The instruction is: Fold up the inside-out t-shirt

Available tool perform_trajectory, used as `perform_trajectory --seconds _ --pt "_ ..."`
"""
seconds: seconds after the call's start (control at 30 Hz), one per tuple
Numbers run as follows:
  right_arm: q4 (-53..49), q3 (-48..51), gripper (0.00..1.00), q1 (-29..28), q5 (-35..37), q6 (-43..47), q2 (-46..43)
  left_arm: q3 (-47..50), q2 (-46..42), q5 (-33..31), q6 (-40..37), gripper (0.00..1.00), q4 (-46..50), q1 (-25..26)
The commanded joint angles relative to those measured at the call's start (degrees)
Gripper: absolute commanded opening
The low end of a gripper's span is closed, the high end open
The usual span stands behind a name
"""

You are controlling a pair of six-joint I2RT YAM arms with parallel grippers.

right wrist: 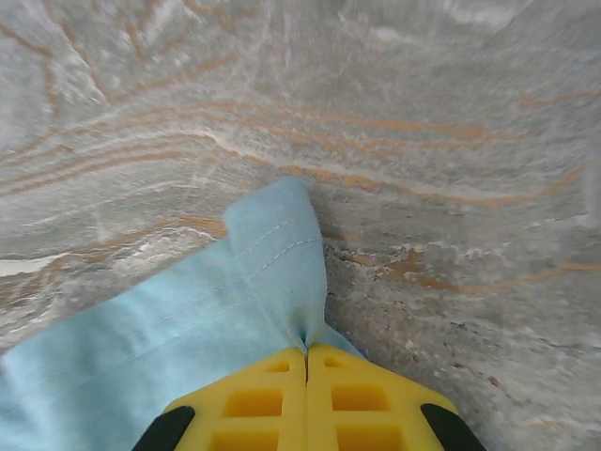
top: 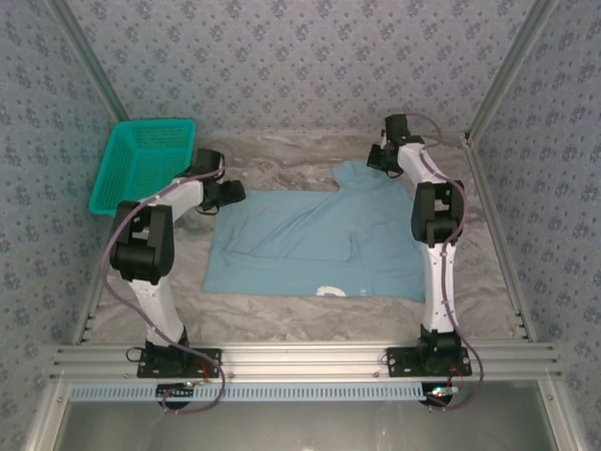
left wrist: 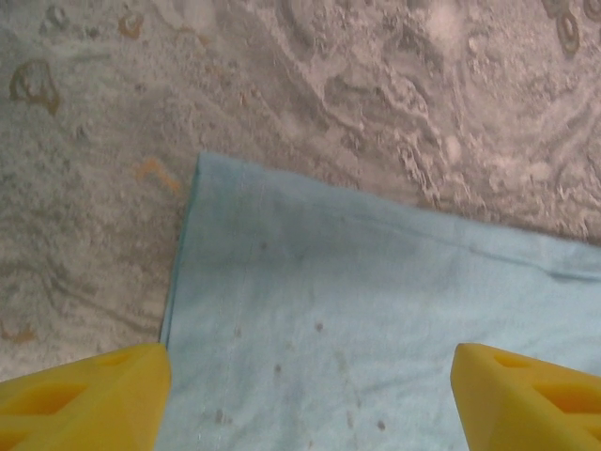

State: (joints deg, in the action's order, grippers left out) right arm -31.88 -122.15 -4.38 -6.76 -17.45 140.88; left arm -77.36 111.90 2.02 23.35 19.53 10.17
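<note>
1. Marbled grey table [top: 282,155], patterned walls [top: 282,56] around; teal basket [top: 141,167] at far left corner.
2. Inside-out t-shirt [top: 319,246] lies flat mid-table, white tag [top: 329,290] at its near edge.
3. Left gripper [left wrist: 310,381]: jaws wide, over shirt's far left corner.
4. Right gripper [right wrist: 306,362]: jaws pressed together, pinching a stitched hem at shirt's far right.

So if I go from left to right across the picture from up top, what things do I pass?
Teal plastic mesh basket → left gripper, open → light sky-blue cotton t-shirt, spread flat on the table → right gripper, shut on the shirt's far edge.
</note>
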Motion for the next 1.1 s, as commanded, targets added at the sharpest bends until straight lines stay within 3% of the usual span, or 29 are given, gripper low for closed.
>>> perform_trajectory --seconds 0.0,0.43,0.93,1.07 --pt "4.6 2.3 0.00 0.8 -1.8 1.4 -5.5 -3.9 3.6 -2.7 -0.8 0.79 3.0 -0.2" --pt "5.2 4.6 0.00 0.6 -2.9 1.9 -6.1 -15.3 13.0 -6.1 -1.6 0.72 8.5 -0.2" --pt "5.0 3.7 0.00 1.2 -3.0 2.1 -7.3 -18.1 15.0 -4.8 -3.8 0.17 8.8 -0.2" --pt "3.7 4.1 0.00 1.6 -2.9 3.6 -10.9 -18.5 12.7 -4.9 -4.7 0.09 8.6 -0.4"
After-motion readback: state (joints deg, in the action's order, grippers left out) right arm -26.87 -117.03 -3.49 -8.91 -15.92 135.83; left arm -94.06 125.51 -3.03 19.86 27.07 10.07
